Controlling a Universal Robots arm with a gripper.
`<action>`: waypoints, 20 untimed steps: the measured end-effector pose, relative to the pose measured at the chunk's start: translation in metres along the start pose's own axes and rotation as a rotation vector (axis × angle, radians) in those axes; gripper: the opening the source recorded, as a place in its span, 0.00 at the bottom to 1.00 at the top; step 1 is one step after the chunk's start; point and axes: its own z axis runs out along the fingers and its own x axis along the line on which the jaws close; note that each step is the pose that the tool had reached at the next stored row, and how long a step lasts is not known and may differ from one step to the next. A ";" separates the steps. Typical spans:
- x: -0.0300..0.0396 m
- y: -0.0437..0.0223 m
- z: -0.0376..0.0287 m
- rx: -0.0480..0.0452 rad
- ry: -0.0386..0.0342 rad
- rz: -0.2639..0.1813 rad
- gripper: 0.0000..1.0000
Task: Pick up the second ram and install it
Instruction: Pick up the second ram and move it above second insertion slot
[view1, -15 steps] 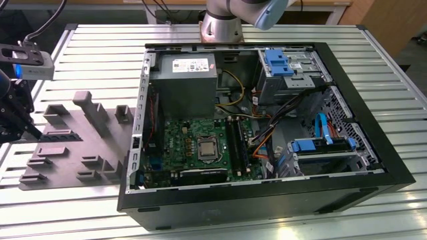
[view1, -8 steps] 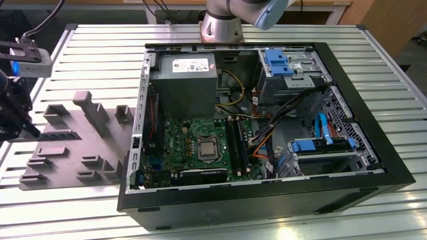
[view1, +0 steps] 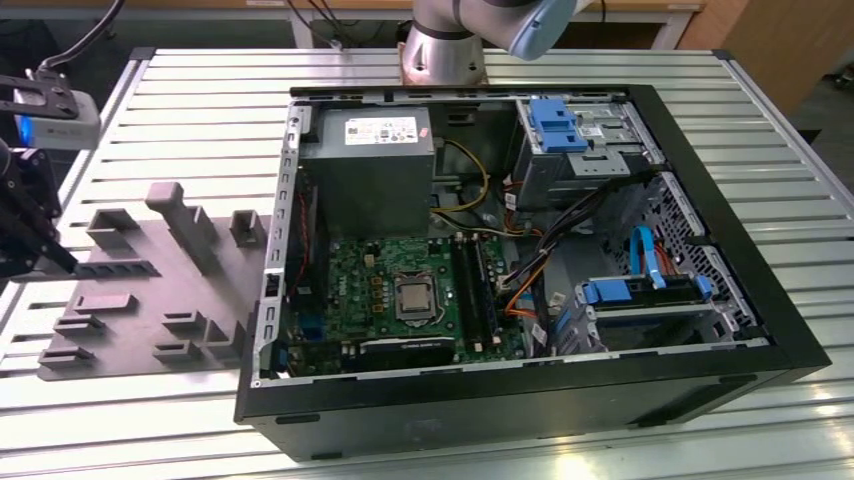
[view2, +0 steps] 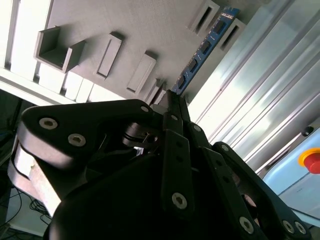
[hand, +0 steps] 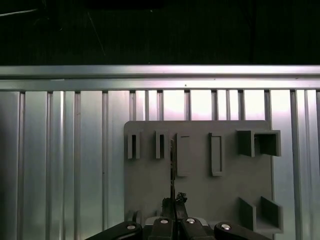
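Observation:
My gripper (view2: 173, 98) is shut on the second ram (view2: 204, 47), a thin stick with a blue face and dark chips that reaches out from between the fingertips. In the first wrist view the ram (hand: 172, 167) shows edge-on as a thin dark line. It rises from the gripper (hand: 174, 201) over the light grey tray (hand: 200, 195). In the exterior view the gripper (view1: 51, 258) hangs at the far left, over the tray's (view1: 147, 300) left end, well apart from the open computer case (view1: 534, 400). The black ram slots (view1: 475, 285) lie on the green motherboard (view1: 367, 290).
The tray carries several raised blocks and narrow pockets (hand: 182, 155). Inside the case are a grey power supply (view1: 367, 160), blue drive brackets (view1: 554, 125) and loose cables (view1: 534, 270). The slatted metal table (view1: 160, 420) runs all around. A red button (view2: 311, 162) sits off the table's side.

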 end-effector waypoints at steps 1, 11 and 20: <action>0.0000 0.0000 -0.0006 0.0001 0.0000 0.000 0.12; -0.0003 0.0002 -0.0068 0.0009 -0.0001 0.000 0.12; -0.0004 0.0004 -0.0116 0.0013 -0.0001 0.000 0.12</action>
